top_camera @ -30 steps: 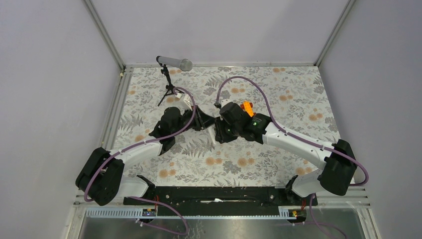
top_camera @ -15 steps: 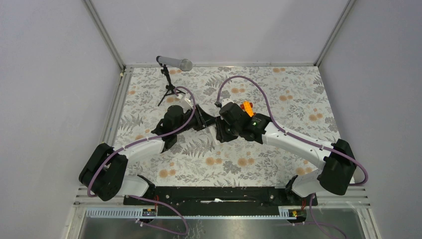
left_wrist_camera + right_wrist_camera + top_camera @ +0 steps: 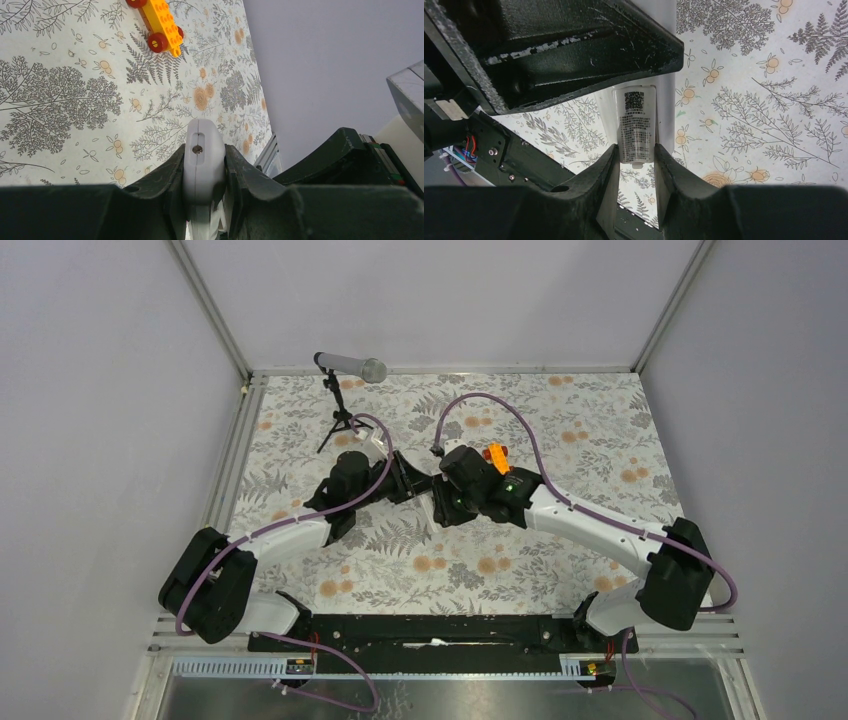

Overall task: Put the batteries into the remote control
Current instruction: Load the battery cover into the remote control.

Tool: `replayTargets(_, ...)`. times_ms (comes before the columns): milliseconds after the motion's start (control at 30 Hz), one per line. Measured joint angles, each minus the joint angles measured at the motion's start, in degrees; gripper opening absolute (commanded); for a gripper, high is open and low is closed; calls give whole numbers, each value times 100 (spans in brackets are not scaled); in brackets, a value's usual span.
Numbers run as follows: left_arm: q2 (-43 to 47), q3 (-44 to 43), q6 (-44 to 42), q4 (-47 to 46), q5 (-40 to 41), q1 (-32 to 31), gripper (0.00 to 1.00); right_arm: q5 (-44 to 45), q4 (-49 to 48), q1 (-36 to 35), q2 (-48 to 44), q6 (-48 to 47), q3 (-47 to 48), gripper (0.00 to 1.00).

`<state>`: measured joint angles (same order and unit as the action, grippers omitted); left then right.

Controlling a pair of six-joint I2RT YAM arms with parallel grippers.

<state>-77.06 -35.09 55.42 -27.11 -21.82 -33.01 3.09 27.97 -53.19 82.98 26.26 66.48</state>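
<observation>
You've got a QR code (image 3: 635, 101) and lines of tiny print below it on the remote control's (image 3: 664, 107) white back. The print is too small to read.

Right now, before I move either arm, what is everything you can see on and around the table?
remote control: one, white, mid-table, held between both grippers
batteries: none visible in any view
toy car: one, orange with red wheels, on the cloth just beyond the right wrist
microphone: one, grey, on a black tripod, far left corner
tablecloth: one, floral grey and orange, covering the table
left gripper: one, black, shut on the remote's rounded end
right gripper: one, black, shut on its labelled end
</observation>
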Motion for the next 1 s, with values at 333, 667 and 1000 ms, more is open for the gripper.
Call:
replayTargets(333, 0, 109, 107, -142, -177, 17, 0, -129, 229, 9, 173, -2, 181, 43)
replayTargets(667, -33, 212, 564, -428, -348, 153, 0, -109, 409, 9, 179, 20, 393, 49)
replayTargets(1000, -474, 466, 1661, -1578, -863, 348, 0, 42, 555, 44, 210, 162, 660, 83)
